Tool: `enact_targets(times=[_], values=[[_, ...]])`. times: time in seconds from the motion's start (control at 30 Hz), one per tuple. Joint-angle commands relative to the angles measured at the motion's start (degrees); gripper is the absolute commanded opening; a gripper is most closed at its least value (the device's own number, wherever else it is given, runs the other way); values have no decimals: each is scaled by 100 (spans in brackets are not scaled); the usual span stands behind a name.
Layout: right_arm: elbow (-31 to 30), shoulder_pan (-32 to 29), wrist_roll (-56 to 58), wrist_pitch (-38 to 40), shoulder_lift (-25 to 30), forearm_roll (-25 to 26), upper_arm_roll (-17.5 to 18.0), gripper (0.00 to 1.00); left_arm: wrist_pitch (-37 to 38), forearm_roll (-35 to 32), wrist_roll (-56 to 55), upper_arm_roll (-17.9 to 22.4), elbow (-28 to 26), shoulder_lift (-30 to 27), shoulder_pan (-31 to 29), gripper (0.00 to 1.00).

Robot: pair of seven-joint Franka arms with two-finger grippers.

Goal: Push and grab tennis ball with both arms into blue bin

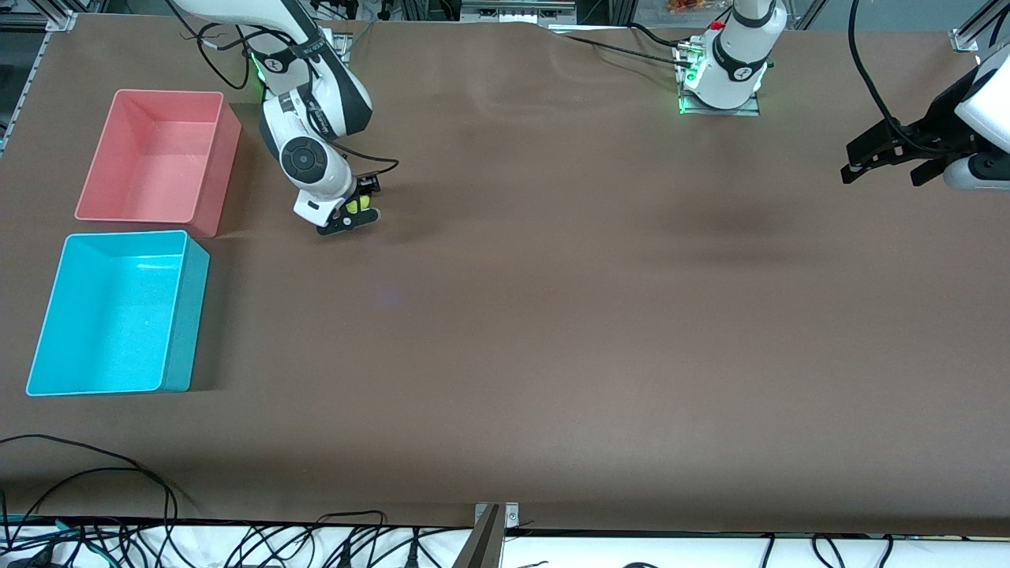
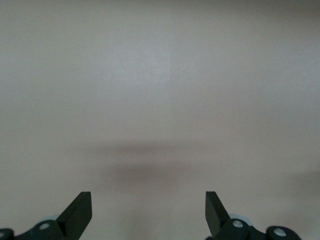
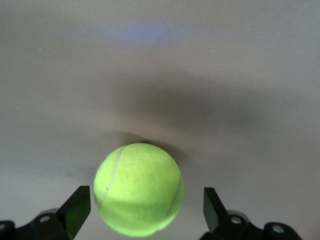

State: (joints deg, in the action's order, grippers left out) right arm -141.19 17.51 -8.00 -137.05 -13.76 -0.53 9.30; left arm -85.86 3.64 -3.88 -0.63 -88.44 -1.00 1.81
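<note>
The tennis ball rests on the brown table, farther from the front camera than the blue bin and toward the table's middle from it. My right gripper is lowered around the ball and has closed on it. A black finger sits on each side of the ball, pressing against the fuzz. My left gripper hangs open over bare table at the left arm's end and holds nothing.
A pink-red bin stands beside the blue bin, farther from the front camera, and both show nothing inside. Black cables trail along the table edge nearest the camera. Brown tabletop stretches between the two arms.
</note>
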Motion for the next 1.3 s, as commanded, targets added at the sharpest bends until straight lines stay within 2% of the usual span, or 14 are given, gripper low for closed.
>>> enact_targets(times=[0.0, 0.13, 0.27, 0.43, 0.57, 0.9, 1.1, 1.27], values=[[302, -11, 80, 458, 268, -79, 19, 42, 113, 14, -25, 1, 143, 48, 3, 100], [530, -11, 71, 854, 382, -79, -7, 42, 113, -56, -25, -8, 143, 48, 12, 100], [1118, -37, 71, 1696, 444, -79, -60, 42, 113, -153, -25, -16, 152, 48, 47, 100], [2023, -37, 149, 2813, 435, -70, -296, 42, 113, -161, -25, -43, 161, 48, 56, 100], [2586, -72, 439, 3350, 409, -61, -569, 42, 113, -153, -34, -43, 161, 47, 56, 100], [3176, -90, 2047, 3580, 330, 26, -1658, 43, 113, -153, -51, -34, 170, 48, 56, 100], [3404, -125, 3013, 3536, 181, 527, -2195, 43, 113, -153, -51, -34, 170, 48, 47, 100], [3624, -309, 3849, 3466, -39, 624, -2494, 43, 113, -153, -52, -34, 170, 48, 47, 100]])
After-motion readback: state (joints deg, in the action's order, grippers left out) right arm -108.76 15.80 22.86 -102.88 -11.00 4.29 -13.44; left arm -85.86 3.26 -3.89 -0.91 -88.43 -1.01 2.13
